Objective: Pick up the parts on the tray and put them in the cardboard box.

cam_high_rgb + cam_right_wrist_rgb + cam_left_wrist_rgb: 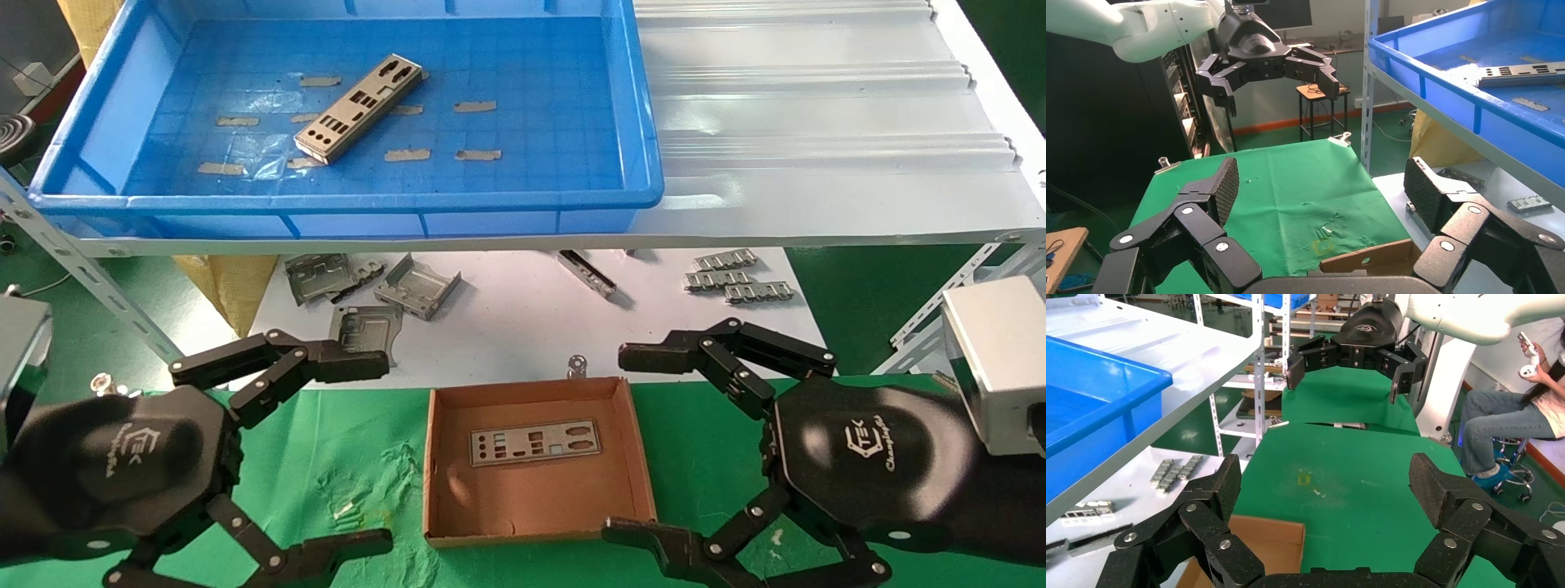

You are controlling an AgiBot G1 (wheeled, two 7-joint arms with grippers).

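Both tools hang wide apart and empty over the green desk, the left tool (282,453) and the right tool (682,445) flanking the cardboard box (441,474), where one part (535,443) already lies flat. The remaining part (359,108) rests well beyond and above the left tool, in the blue tray (106,139) on the shelf. Thin and flat against the floor, it could slip from the fingers, and the raised rim may catch the reaching arm.

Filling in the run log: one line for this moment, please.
left tool: open, idle | right tool: open, idle | parts: one in tray, one in cardboard box
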